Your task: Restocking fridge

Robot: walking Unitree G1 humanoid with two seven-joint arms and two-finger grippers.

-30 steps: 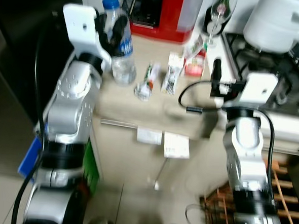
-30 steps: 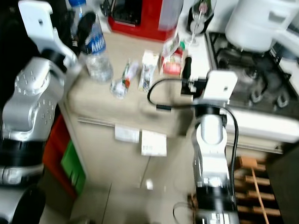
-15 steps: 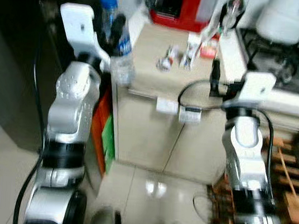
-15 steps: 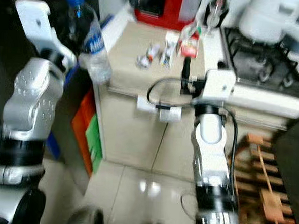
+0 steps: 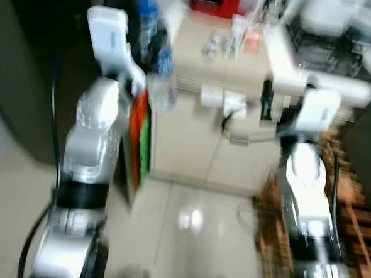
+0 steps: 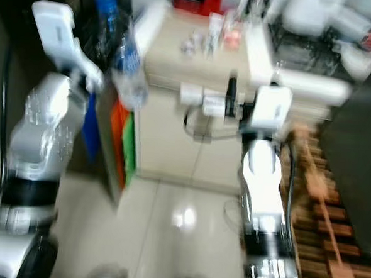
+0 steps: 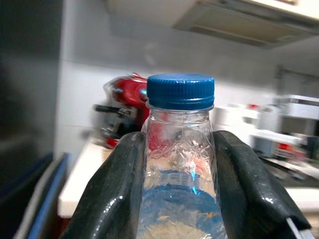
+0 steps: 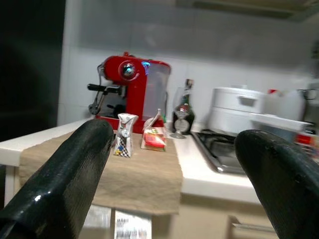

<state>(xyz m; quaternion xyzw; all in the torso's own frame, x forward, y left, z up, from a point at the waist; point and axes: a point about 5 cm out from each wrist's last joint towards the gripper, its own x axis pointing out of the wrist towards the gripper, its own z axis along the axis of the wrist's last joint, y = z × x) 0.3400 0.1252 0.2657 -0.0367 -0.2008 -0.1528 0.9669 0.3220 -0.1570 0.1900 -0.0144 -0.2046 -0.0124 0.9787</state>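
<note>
A humanoid robot's left gripper (image 7: 177,199) clamps a clear water bottle (image 7: 180,164) just below its blue cap (image 7: 180,91), holding it upright and raised off the counter (image 8: 144,174), apparently ready for carrying to the fridge. The right gripper (image 8: 169,164) hangs empty, fingers spread wide, facing a red coffee machine (image 8: 130,89) and small cartons (image 8: 123,134).

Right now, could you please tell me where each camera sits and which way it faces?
Head views: look down at the counter, both silver arms showing.
Left wrist view: along the left hand, clamped on the water bottle.
Right wrist view: along the open right hand toward the counter.
Shared: the red coffee machine shows in both wrist views.
</note>
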